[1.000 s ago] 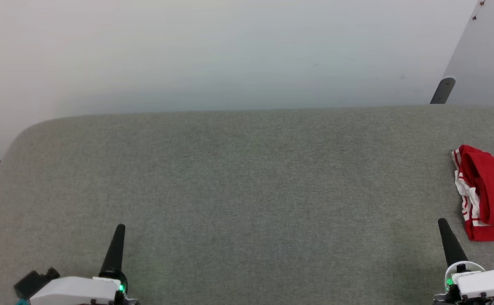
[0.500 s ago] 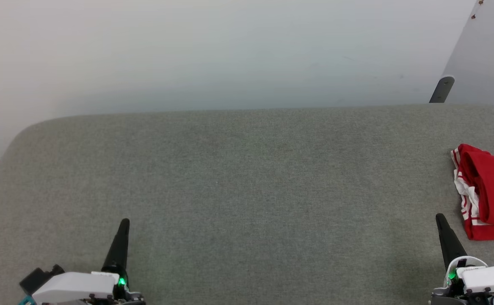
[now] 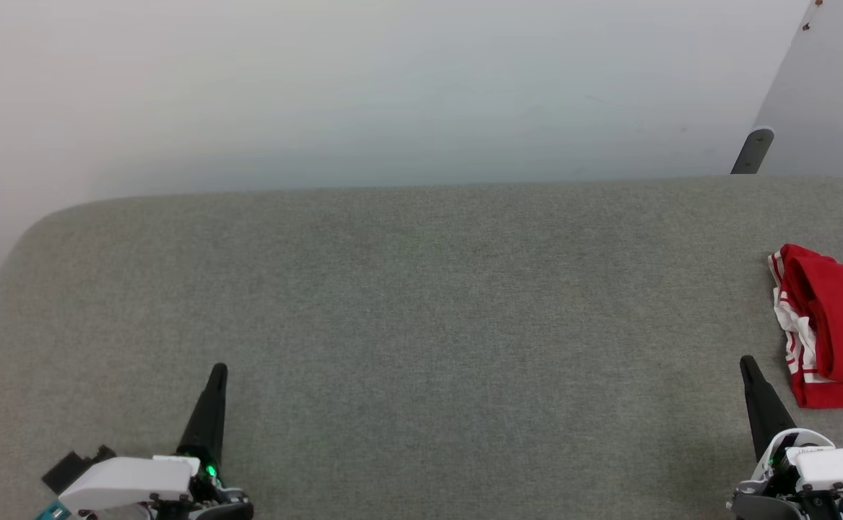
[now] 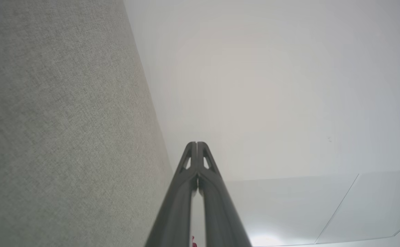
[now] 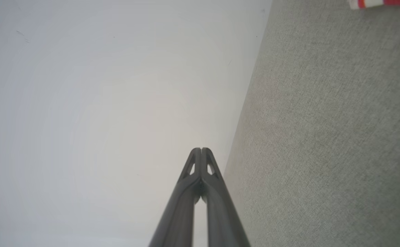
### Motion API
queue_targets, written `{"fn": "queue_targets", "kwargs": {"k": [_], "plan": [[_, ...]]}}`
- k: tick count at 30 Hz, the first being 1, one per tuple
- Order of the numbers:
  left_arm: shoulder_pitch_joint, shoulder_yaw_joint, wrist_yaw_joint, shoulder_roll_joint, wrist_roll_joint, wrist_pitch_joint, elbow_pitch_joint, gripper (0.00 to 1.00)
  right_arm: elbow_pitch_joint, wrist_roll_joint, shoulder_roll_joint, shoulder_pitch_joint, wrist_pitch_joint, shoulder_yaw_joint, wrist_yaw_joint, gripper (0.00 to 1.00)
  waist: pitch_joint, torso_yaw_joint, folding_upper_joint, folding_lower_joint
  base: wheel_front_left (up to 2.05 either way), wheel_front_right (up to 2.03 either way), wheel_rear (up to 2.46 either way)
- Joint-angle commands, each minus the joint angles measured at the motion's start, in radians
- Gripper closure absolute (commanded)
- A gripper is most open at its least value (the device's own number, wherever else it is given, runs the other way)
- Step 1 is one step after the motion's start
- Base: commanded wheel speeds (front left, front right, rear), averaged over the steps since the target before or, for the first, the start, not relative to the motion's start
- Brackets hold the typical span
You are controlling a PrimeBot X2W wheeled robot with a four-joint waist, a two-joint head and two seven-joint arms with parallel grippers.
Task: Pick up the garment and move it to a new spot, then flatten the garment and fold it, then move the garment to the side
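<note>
Wrist views show left gripper (image 4: 197,143), right gripper (image 5: 201,149) pressed together; head view, the garment (image 3: 836,321).

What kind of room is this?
Probably a test room for robot laundry practice: a grey cloth-covered table before a bare white wall, with one red shirt lying near its right edge.

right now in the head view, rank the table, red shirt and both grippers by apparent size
1. table
2. red shirt, cut off at the picture edge
3. left gripper and right gripper: look about alike, so unranked
</note>
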Motion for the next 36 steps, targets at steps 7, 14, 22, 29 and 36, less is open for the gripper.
{"fn": "queue_targets", "kwargs": {"k": [7, 14, 22, 29, 36], "plan": [[-0.020, 0.006, -0.003, -0.009, -0.053, 0.017, 0.003, 1.00, 0.003, 0.065, 0.007, -0.020, 0.017, -0.004, 0.000, 1.00, 0.001, -0.002, 0.0000, 0.0000, 0.00, 0.00, 0.00], [-0.028, 0.009, -0.004, -0.016, -0.090, 0.029, 0.006, 1.00, 0.007, 0.113, 0.012, -0.028, 0.027, -0.006, 0.000, 1.00, 0.002, -0.003, 0.0000, 0.0000, 0.00, 0.00, 0.00], [-0.027, 0.008, -0.004, -0.015, -0.088, 0.029, 0.006, 1.00, 0.007, 0.109, 0.011, -0.022, 0.027, -0.006, 0.000, 1.00, 0.002, -0.003, 0.0000, 0.0000, 0.00, 0.00, 0.00], [-0.027, 0.008, -0.004, -0.015, -0.088, 0.029, 0.006, 1.00, 0.007, 0.109, 0.011, -0.022, 0.027, -0.006, 0.000, 1.00, 0.002, -0.003, 0.0000, 0.0000, 0.00, 0.00, 0.00], [-0.027, 0.008, -0.004, -0.015, -0.088, 0.029, 0.005, 1.00, 0.007, 0.110, 0.011, -0.022, 0.027, -0.005, 0.000, 1.00, 0.002, -0.003, 0.0000, 0.0000, 0.00, 0.00, 0.00]]}}
